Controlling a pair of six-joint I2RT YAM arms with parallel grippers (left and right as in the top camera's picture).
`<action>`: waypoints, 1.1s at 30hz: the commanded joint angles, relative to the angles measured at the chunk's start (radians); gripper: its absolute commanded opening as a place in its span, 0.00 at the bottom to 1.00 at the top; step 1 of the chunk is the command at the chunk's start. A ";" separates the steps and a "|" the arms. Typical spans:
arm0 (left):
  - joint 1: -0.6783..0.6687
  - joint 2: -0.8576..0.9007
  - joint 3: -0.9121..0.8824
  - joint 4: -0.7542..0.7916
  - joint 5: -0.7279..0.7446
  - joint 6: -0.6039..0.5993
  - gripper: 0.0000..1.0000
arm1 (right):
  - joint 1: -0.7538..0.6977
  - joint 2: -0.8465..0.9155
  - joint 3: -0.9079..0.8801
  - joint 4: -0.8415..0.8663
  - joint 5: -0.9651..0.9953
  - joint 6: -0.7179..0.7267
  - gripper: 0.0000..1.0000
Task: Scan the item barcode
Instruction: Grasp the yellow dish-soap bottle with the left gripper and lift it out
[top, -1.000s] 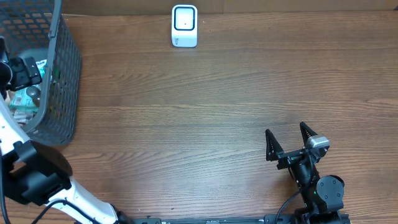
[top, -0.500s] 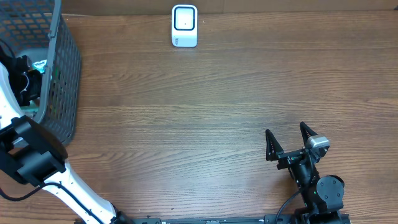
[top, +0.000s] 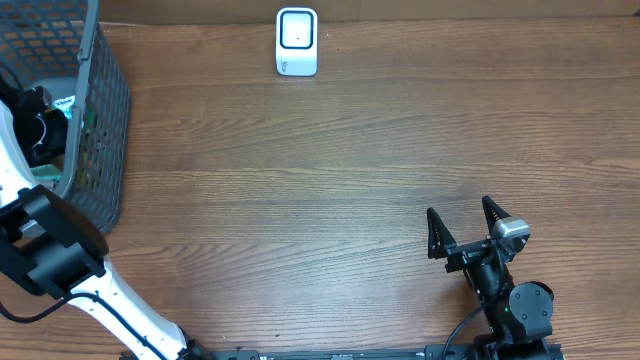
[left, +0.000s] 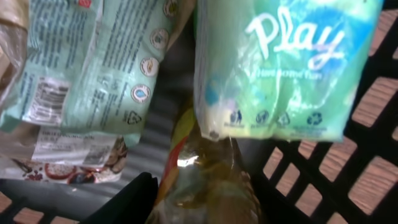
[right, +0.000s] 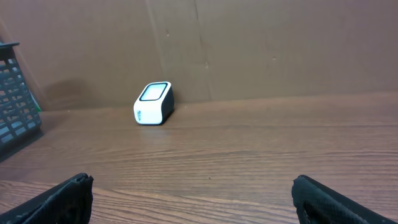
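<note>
My left gripper (top: 40, 125) reaches down inside the dark mesh basket (top: 100, 130) at the table's left edge. In the left wrist view a clear, yellowish packet (left: 208, 168) fills the space between the jaws. One black finger (left: 134, 199) touches the packet's left side and the other is hidden behind it, so a grip cannot be judged. No barcode shows on the packet. The white scanner (top: 296, 42) stands at the far edge, also in the right wrist view as the scanner (right: 153, 103). My right gripper (top: 465, 228) rests open and empty near the front right.
Other goods in the basket crowd the packet: a green "Play" tissue pack (left: 286, 68), a teal pouch (left: 93, 62) and a cereal bag (left: 68, 162). The basket's mesh side wall lies right of them. A brown wall (right: 249, 43) backs the table.
The left arm dropped deeper into the basket a second ago and is still moving. Its jaws have narrowed round the clear packet. The right arm has not moved.
</note>
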 joint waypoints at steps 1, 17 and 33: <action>0.009 -0.012 0.097 -0.028 0.022 -0.026 0.43 | 0.005 -0.008 -0.010 0.003 0.009 -0.003 1.00; 0.000 -0.299 0.437 -0.027 0.105 -0.259 0.39 | 0.005 -0.008 -0.010 0.003 0.009 -0.003 1.00; -0.413 -0.492 0.435 -0.101 0.269 -0.474 0.39 | 0.005 -0.008 -0.010 0.003 0.009 -0.003 1.00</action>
